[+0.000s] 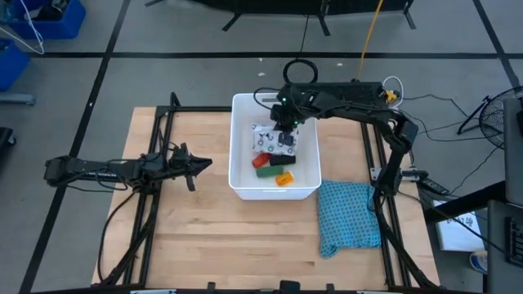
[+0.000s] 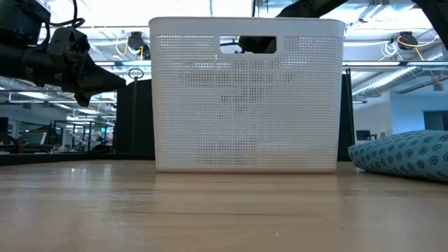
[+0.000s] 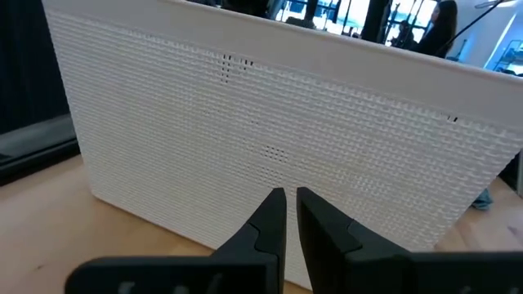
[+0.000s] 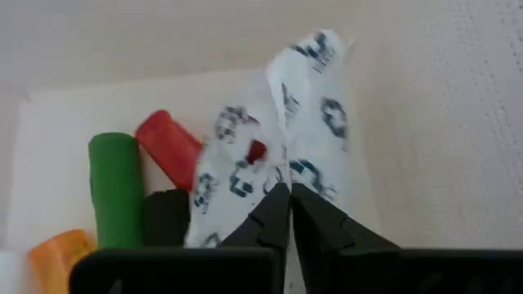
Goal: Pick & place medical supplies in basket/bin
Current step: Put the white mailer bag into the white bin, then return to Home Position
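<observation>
The flat white pouch with dark-and-red print (image 4: 278, 139) hangs crumpled from the right gripper (image 4: 288, 196), pinched by its lower edge inside the large white perforated plastic bin (image 1: 243, 186); it looks light, limp and safest held at an edge. Beside the gripper lie green (image 4: 113, 184), red (image 4: 167, 147), orange (image 4: 59, 253) and black (image 4: 166, 216) pieces. The left gripper (image 3: 288, 200) waits pressed together over the wooden tabletop (image 1: 204, 237), facing the bin's side.

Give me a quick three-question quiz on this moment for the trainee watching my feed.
1. True or false: the right gripper is shut on the white pouch inside the white bin.
2. Which item lies on the table outside the bin? A) green piece B) teal cloth C) orange piece
3. Where is the left gripper, and does it hold anything?

Key
1. True.
2. B: the teal cloth lies right of the bin; the green piece and orange piece are inside.
3. Left of the bin, above the table, shut and empty.
</observation>
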You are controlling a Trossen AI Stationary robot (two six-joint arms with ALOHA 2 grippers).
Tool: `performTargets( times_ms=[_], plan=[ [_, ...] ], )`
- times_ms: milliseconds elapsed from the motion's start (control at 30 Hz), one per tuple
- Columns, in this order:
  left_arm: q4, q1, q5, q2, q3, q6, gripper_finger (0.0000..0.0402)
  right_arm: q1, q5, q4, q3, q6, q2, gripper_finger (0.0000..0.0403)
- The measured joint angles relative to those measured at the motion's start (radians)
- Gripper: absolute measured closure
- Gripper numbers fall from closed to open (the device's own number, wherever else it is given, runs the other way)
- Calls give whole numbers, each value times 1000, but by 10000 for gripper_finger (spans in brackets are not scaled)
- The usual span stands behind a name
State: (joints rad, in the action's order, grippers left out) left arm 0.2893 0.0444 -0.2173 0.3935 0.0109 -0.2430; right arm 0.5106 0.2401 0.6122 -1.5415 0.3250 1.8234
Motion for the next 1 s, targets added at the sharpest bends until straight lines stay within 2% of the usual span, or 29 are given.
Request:
performTargets(
  times_ms=[100,333,500,633,767,867,1000],
  plan=[
    [1,0,0,0,0,3,366,0,-4,27,-2,5,3,365],
    [0,0,0,0,0,42,366,-2,-2,13,-1,-3,-25,265],
    [-24,0,13,0,0,93,366,-15,2,-6,0,20,-98,240],
    [-67,0,18,0,0,113,366,-58,80,25,-1,58,-207,264],
    [-54,-2,29,-2,0,168,366,-150,165,35,28,99,-341,325],
    [26,-25,48,-5,0,218,367,-219,263,-66,145,120,-489,386],
    [76,-70,38,-14,0,284,385,-270,256,-228,372,31,-725,394]
  ],
)
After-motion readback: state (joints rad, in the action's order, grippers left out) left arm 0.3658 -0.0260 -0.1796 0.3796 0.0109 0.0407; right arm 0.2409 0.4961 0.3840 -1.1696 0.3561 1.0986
